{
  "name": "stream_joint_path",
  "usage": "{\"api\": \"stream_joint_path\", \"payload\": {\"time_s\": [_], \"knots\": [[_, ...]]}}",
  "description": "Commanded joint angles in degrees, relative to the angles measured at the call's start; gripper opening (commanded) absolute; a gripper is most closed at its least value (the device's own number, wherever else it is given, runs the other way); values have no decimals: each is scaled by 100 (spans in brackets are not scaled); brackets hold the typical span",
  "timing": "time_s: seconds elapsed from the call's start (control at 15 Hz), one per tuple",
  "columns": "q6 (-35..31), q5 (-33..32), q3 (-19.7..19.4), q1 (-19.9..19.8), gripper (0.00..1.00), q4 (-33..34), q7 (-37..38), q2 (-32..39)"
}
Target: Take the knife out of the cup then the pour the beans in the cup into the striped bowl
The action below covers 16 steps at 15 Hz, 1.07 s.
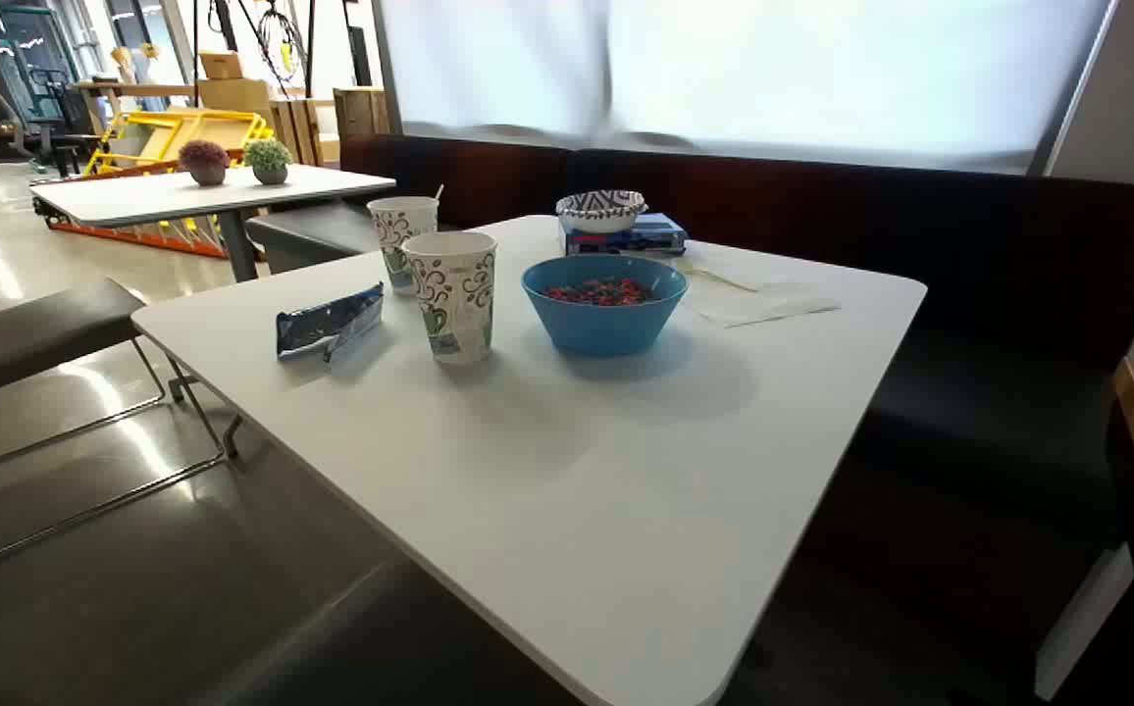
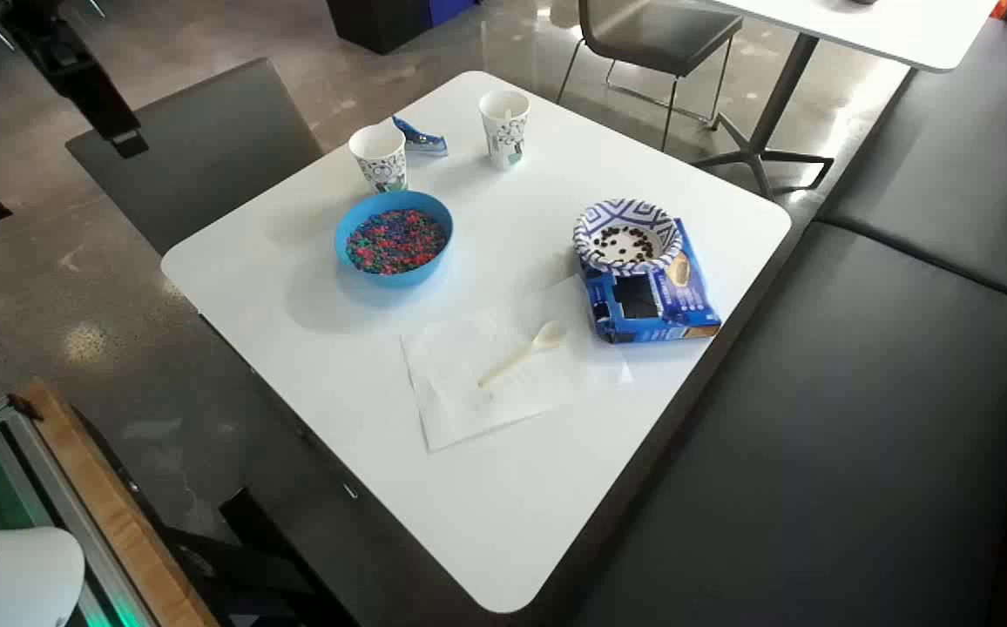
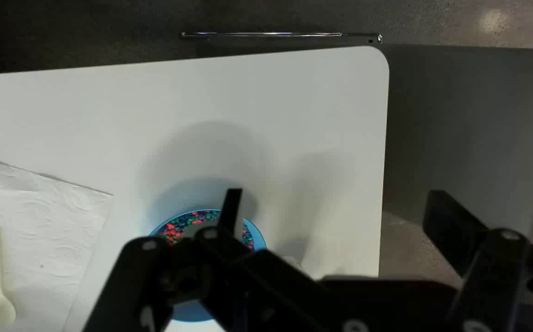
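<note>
Jaws wide apart, 2 black fingers [image 3: 453, 228], seemingly pointing down

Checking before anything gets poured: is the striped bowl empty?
No, the striped bowl holds a little: an exterior view shows small dark pieces scattered over its white bottom.

The striped bowl [image 2: 628, 212] is blue and white, beans [image 2: 637, 245] dark brown.

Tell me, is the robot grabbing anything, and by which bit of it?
No, the gripper holds nothing: in the wrist view its jaws stand wide apart, with nothing between them.
</note>
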State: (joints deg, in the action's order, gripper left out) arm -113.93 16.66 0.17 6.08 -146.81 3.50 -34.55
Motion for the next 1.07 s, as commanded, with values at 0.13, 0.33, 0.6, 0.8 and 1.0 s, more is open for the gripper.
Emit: {"api": "stream_joint_path", "payload": {"time_s": [0.13,0.33,0.6,0.8,1.0], "knots": [[26,36,63,-76,100,13,-33,2],[26,36,63,-76,100,13,-34,2],[26,36,63,-76,100,13,-34,2],[-179,145,169,-56,100,357,183,587],[-821,192,342,-95,100,825,629,1411]]}}
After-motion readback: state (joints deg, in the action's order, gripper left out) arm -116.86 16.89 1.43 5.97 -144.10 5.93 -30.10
